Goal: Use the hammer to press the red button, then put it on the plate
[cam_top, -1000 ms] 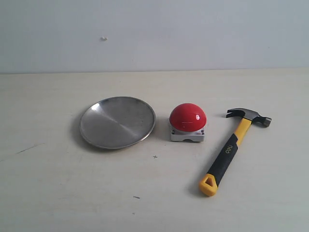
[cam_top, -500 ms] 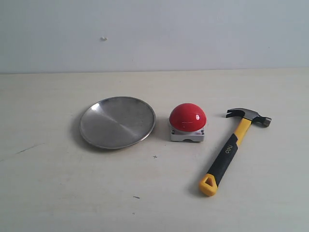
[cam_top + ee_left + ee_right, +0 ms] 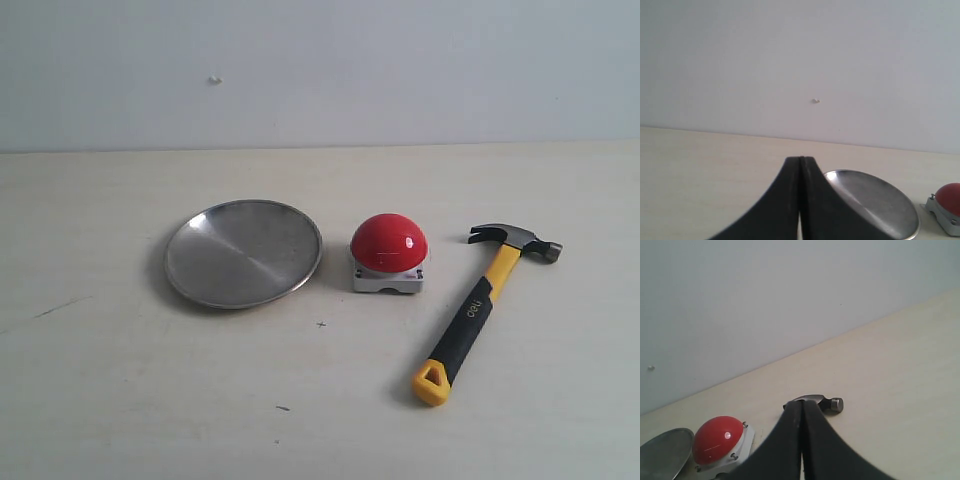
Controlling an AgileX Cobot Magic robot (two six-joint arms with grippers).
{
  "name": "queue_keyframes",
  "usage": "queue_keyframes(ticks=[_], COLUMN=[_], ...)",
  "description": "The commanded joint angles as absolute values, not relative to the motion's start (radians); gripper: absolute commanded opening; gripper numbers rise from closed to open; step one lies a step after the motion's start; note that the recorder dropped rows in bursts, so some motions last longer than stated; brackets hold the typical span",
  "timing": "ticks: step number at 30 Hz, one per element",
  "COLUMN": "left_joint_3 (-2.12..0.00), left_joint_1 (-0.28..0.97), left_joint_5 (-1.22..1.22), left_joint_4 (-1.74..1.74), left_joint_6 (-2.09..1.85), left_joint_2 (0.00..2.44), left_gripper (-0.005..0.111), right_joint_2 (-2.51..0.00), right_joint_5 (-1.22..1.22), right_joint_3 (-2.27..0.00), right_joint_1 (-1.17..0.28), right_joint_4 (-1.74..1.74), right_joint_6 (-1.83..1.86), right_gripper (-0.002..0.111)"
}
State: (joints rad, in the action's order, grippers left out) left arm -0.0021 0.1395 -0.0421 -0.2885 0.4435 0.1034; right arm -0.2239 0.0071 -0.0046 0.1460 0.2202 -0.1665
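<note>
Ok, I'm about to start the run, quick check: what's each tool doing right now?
Left tool: closed, holding nothing.
Right tool: closed, holding nothing; the hammer lies untouched.

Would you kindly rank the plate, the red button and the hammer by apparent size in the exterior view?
1. hammer: longest by far.
2. plate: shorter across, yet it covers more area, so first place is arguable.
3. red button: clearly smallest.
</note>
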Motion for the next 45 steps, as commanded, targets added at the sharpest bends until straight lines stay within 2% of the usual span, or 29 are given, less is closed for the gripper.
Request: queue_keyframes(ticks=[1,7,15,19,26,34,45], left_joint_3=[0.000,0.000,0.000,0.000,0.000,0.000,0.000], left_joint_1=[0.139,0.188,0.188,0.188,0.188,0.188,0.188], left_joint_5=[-0.045,-0.045,-0.045,-0.045,-0.045,-0.045,-0.045], left_joint_4=[-0.281,-0.281,-0.281,-0.281,-0.281,-0.281,-0.281], left_joint_6=[0.440,0.440,0.440,0.440,0.440,0.440,0.440], left_joint_2=[0.098,0.098,0.098,0.098,0.098,0.098,0.098], left_gripper=[0.000,0.000,0.000,0.000,0.000,0.000,0.000], right_joint_2=[-0.220,-0.220,-0.220,-0.268,-0.633,-1.114,-1.531], right_joint_5=[-0.027,-0.109,-0.164,-0.114,0.237,0.703,0.876], right_joint_3=[0.000,0.000,0.000,-0.102,-0.517,-0.904,-1.109], right_joint_1=[0.150,0.150,0.150,0.150,0.150,0.150,0.150], right_joint_4=[0.237,0.461,0.471,0.407,0.382,0.340,0.216], right_joint_6=[-0.177,-0.388,-0.400,-0.309,-0.133,-0.133,-0.241], right_gripper=[0.000,0.000,0.000,0.000,0.000,0.000,0.016])
